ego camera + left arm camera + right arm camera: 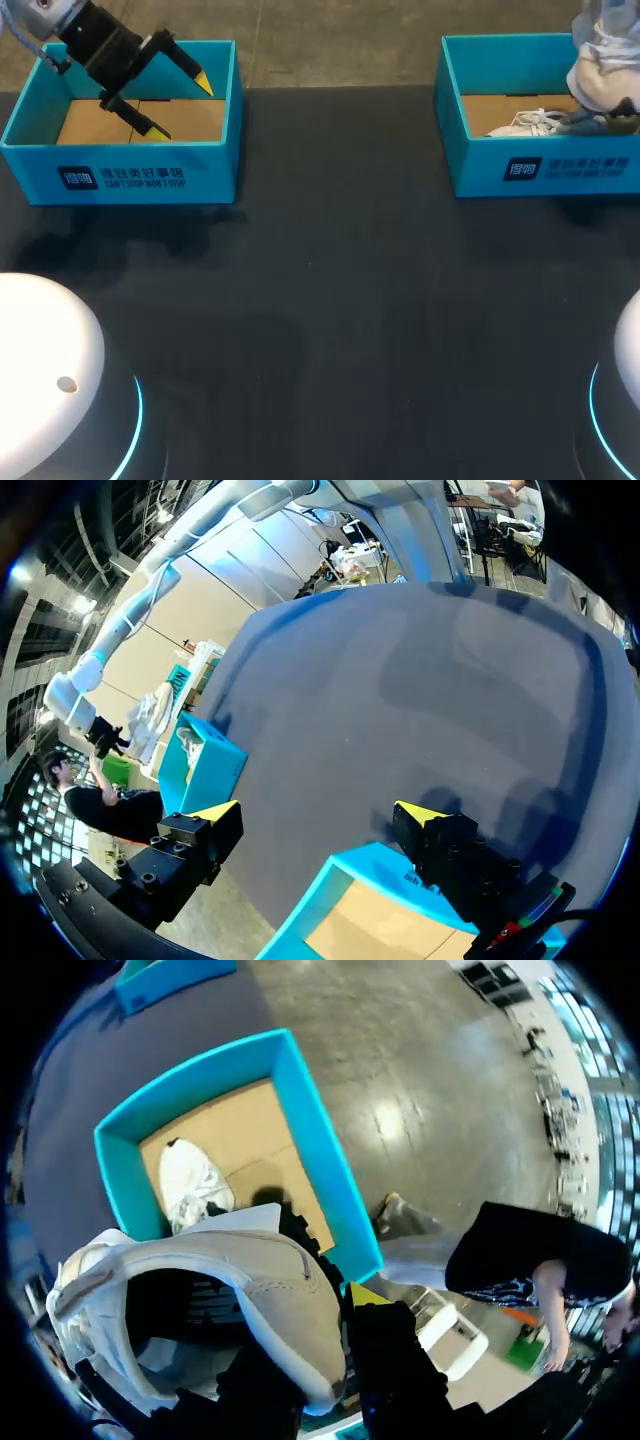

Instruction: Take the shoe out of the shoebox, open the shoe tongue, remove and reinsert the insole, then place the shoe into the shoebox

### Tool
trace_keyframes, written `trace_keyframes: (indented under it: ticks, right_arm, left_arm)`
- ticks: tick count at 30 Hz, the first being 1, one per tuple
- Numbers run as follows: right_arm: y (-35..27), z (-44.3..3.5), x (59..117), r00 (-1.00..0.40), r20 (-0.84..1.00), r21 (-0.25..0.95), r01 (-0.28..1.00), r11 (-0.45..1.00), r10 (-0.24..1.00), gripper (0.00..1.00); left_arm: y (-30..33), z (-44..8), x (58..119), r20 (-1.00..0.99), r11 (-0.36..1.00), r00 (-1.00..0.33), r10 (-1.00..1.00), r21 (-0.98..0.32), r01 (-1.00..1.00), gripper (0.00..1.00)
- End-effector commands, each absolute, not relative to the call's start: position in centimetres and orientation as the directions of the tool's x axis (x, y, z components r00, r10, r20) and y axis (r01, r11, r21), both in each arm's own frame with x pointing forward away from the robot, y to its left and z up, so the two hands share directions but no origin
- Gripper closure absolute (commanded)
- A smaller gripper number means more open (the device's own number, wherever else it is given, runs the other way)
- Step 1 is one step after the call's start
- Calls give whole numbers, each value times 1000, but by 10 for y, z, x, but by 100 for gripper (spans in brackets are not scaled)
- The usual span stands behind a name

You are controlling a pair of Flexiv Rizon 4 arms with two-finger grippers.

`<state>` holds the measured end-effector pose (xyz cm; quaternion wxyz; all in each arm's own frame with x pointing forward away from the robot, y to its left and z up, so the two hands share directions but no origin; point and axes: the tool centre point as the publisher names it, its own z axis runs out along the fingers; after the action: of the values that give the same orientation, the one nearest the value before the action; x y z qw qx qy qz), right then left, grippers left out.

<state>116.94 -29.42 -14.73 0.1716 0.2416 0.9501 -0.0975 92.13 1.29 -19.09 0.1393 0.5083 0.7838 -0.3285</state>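
White shoe (260,1270) is pinched by right gripper (338,1305); left gripper (182,107) stands spread wide.

Open dark worktop (340,300) runs wide between the two boxes, easy passage there. White domes (45,370) crowd the near corners. Over at the left box (120,175): cardboard floor showing, blue walls all round, left pincer (182,107) hanging spread above it. In the right box (560,170) a shoe (525,125) lies inside, and the right pincer (340,1310) clamps a second shoe (600,75) over its right end.
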Motion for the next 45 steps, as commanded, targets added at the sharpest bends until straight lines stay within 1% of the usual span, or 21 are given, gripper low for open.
trace_keyframes:
  ticks: [1, 6, 9, 11, 33, 35, 39, 45]
  right_arm:
    - [-304, -142, 1163, -601, -397, 18, 751, 660, 694, 100]
    - [-321, -148, 1153, -395, -404, 62, 888, 456, 825, 100]
    - [-327, -147, 1148, -306, -429, 43, 933, 358, 850, 100]
    - [-331, -146, 1144, -254, -439, -8, 960, 279, 862, 100]
    - [-331, -146, 1144, -254, -439, -8, 960, 279, 862, 100]
    - [-335, -147, 1145, -162, -414, 9, 983, 182, 896, 100]
    - [-341, -148, 1143, -4, -399, 48, 999, 25, 917, 100]
    - [-343, -148, 1139, 187, -402, 110, 982, -156, 896, 100]
  left_arm:
    - [13, -190, 921, -550, 270, -445, 707, -371, 888, 0]
    - [13, -190, 921, -550, 270, -445, 707, -371, 888, 0]
    - [13, -190, 921, -550, 270, -445, 707, -371, 888, 0]
    - [13, -190, 921, -550, 270, -445, 707, -371, 888, 0]
    - [13, -190, 921, -550, 270, -445, 707, -371, 888, 0]
    - [13, -190, 921, -550, 270, -445, 707, -371, 888, 0]
    - [13, -190, 921, -550, 270, -445, 707, -371, 888, 0]
    - [13, -190, 921, -550, 270, -445, 707, -371, 888, 0]
